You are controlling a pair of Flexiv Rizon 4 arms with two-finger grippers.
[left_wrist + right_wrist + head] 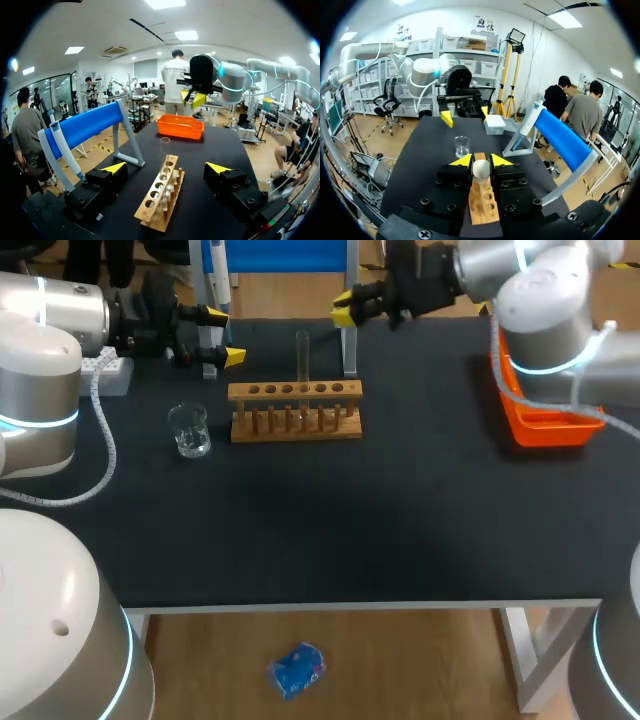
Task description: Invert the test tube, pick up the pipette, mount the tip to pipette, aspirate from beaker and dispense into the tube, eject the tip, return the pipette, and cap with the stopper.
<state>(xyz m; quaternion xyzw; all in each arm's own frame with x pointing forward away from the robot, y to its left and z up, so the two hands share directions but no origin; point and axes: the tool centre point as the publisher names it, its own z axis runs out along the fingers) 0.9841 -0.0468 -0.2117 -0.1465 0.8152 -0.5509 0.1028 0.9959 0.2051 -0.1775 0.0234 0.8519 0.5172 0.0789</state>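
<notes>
Tube (302, 355) stands upright in rack (295, 412), just left of and nearer than right gripper (344, 310), which clamps white stopper (481, 169); left gripper (225, 335), fingers apart, sits farther left.

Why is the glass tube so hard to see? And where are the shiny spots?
Head view: the test tube is see-through, so it nearly fades into the dark table, while the beaker catches small bright glints. Left wrist view: the tube shows only as a pale outline above the wooden rack. Right wrist view: the beaker stands out light against the dark table.
</notes>
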